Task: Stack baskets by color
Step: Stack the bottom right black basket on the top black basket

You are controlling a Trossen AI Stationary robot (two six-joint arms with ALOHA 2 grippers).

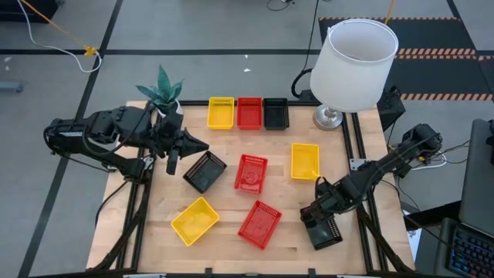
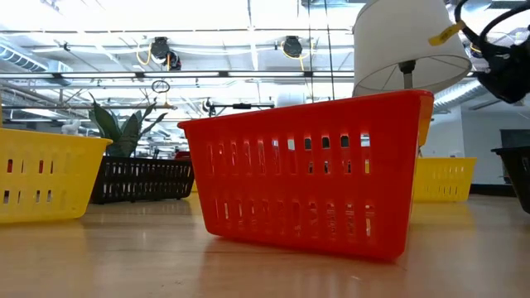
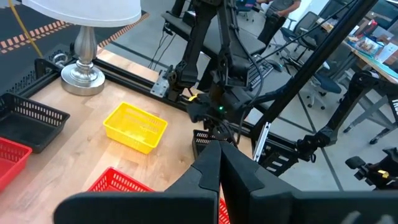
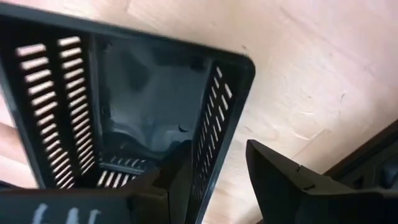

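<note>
- Our right gripper [image 1: 324, 225] has its jaws spread astride one side wall of the black basket [image 4: 143, 106] at the counter's [image 1: 224, 247] front right corner: one finger inside, one outside.
- That wall runs between the jaws; closing should pinch it, we judge.
- Our left gripper [image 1: 202, 146], jaws closed and empty, hovers beside another black basket [image 1: 205, 171].
- The back-row black basket [image 1: 275, 113] lies well apart, beyond the yellow basket [image 1: 305, 161]; from above, the left gripper looks nearer.

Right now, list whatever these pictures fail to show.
- Right end effector on the black basket: whether its fingers press the wall; the wrist view is cut off.
- Back-row baskets: single or stacked, unclear from straight above.
- Low view: the near red basket hides the table's middle.
</note>
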